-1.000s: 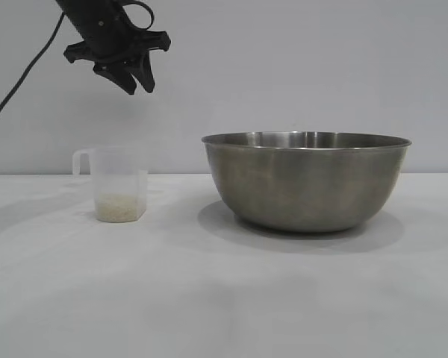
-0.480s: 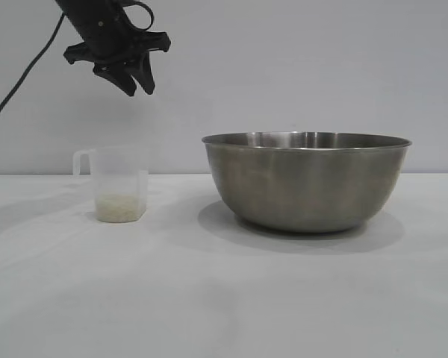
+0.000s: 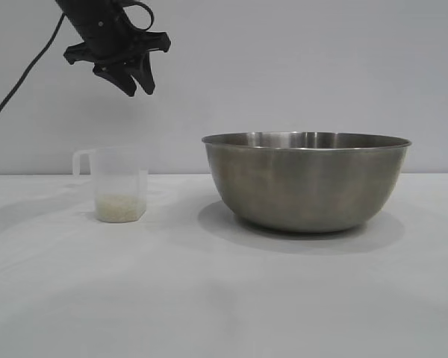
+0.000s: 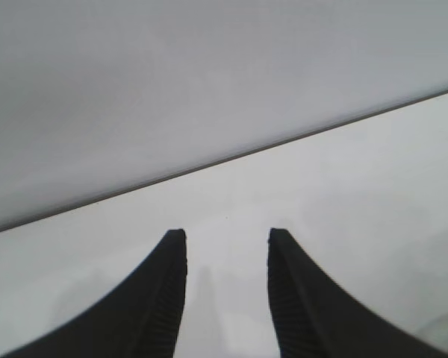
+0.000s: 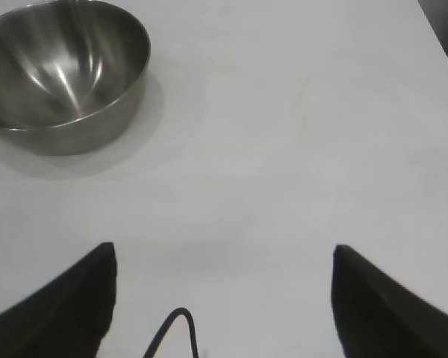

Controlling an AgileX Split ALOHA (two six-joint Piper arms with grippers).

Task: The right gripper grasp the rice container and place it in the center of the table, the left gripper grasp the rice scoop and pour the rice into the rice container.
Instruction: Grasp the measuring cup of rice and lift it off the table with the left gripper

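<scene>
Right now the rice scoop (image 3: 120,184) stands upright on the table (image 3: 209,298), long axis vertical, loop handle pointing to exterior view's left. Left gripper (image 3: 134,78) hangs high above it, well apart, fingers angled down, parted a small gap w/ nothing between. Right gripper (image 5: 222,298) shows only in its wrist view: fingers spread wide, empty, over bare table, well back from the rice container (image 3: 306,179). Container sits upright, rim up, right of the scoop and apart from it; brushed steel, inside bare. Scoop is clear plastic w/ a shallow layer of rice (image 3: 119,207) at the bottom.
</scene>
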